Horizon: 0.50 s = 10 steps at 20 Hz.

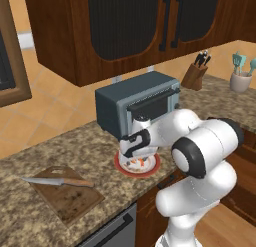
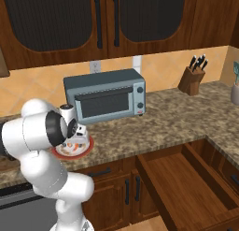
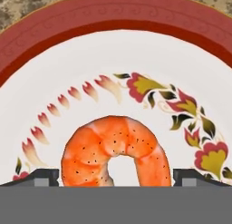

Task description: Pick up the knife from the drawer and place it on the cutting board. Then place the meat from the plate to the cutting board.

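The knife [image 1: 57, 181], with a steel blade and a brown handle, lies across the dark cutting board [image 1: 72, 198] at the counter's left. The red-rimmed plate [image 1: 156, 164] sits in front of the toaster oven and carries the orange-pink meat [image 3: 115, 150]. My gripper [image 3: 116, 177] hangs straight down over the plate [image 3: 113, 19], open, with one fingertip [image 3: 45, 177] on each side of the meat and not pressing on it. In the right base view the gripper [image 2: 77, 139] sits low over the plate [image 2: 87, 149]. The drawer [image 2: 182, 183] stands pulled out, showing a bare wood floor.
A blue-grey toaster oven [image 1: 137, 103] stands right behind the plate. A knife block [image 1: 196, 71] and a utensil holder [image 1: 241, 76] stand far right on the counter. Dark wall cabinets [image 1: 125, 26] hang overhead.
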{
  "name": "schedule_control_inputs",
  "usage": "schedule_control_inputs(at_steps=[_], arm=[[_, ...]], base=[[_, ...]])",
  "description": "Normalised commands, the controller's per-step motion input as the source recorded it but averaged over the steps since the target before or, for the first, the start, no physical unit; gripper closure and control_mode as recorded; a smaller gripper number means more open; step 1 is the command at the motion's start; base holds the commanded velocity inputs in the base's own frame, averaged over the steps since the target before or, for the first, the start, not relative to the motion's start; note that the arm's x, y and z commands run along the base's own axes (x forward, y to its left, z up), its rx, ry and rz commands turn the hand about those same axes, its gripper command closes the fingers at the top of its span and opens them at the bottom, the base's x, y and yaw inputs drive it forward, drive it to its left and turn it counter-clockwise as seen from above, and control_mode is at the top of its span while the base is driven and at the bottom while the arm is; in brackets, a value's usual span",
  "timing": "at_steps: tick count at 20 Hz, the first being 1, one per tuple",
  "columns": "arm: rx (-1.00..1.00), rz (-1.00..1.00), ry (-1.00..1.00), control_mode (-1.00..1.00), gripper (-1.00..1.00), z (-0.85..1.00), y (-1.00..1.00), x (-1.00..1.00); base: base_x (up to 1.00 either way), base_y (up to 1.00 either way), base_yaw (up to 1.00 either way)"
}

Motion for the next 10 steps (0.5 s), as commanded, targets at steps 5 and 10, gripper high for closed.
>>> schedule_control_inputs(at_steps=[5, 10], arm=[[0.0, -0.03, -0.02, -1.0, 1.0, -0.06, 0.0, -0.25], [0.0, 0.0, -0.11, -1.0, 1.0, 0.09, 0.09, -0.42]], base=[[0.0, 0.0, 0.0], [0.0, 0.0, 0.0]])
